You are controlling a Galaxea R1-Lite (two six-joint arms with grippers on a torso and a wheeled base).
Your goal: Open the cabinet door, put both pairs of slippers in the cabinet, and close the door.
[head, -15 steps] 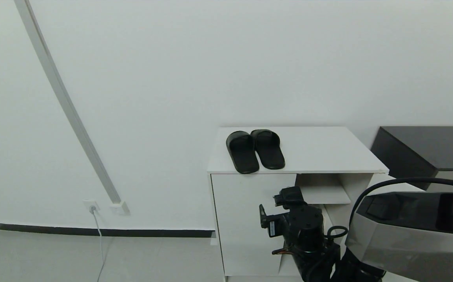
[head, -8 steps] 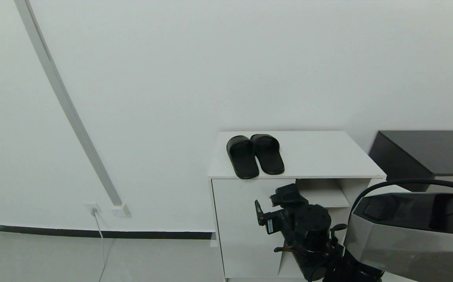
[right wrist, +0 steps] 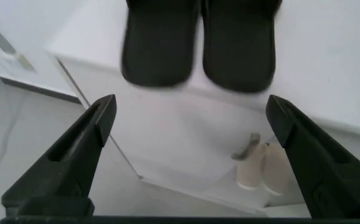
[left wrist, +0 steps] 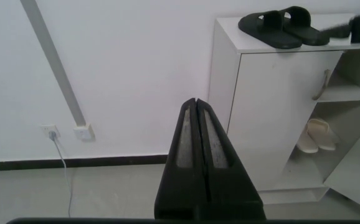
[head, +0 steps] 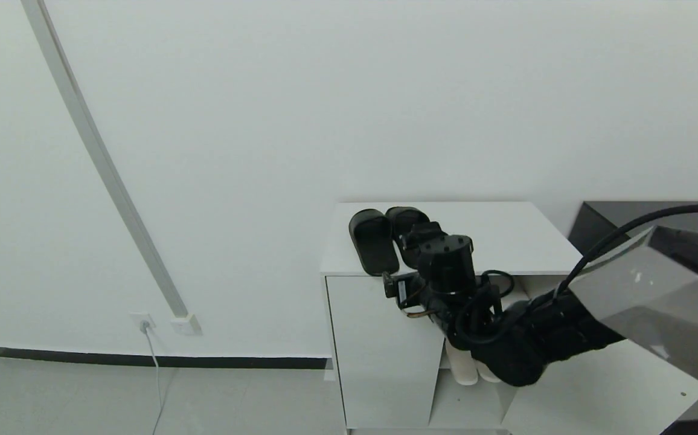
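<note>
A pair of black slippers (head: pixel 373 241) lies side by side on top of the white cabinet (head: pixel 506 235), near its front left corner. My right gripper (head: pixel 421 232) hangs open just above the front ends of the black slippers (right wrist: pixel 161 43), with its fingers spread wide and nothing between them. A pale pair of slippers (right wrist: pixel 261 165) stands inside the cabinet on its lower shelf (left wrist: pixel 317 134). The cabinet's right door (head: pixel 596 393) stands open and its left door (head: pixel 385 350) is shut. My left gripper (left wrist: pixel 196 104) is shut and holds nothing, low and well to the left of the cabinet (left wrist: pixel 273 112).
A dark table (head: pixel 587 220) stands right of the cabinet. On the wall to the left are a slanted cable duct (head: pixel 101 157) and a socket with a cord (head: pixel 142 320). Bare floor lies in front left of the cabinet.
My right arm has risen from in front of the cabinet's open compartment to the cabinet top, over the black slippers. The head camera tilted slightly at first.
</note>
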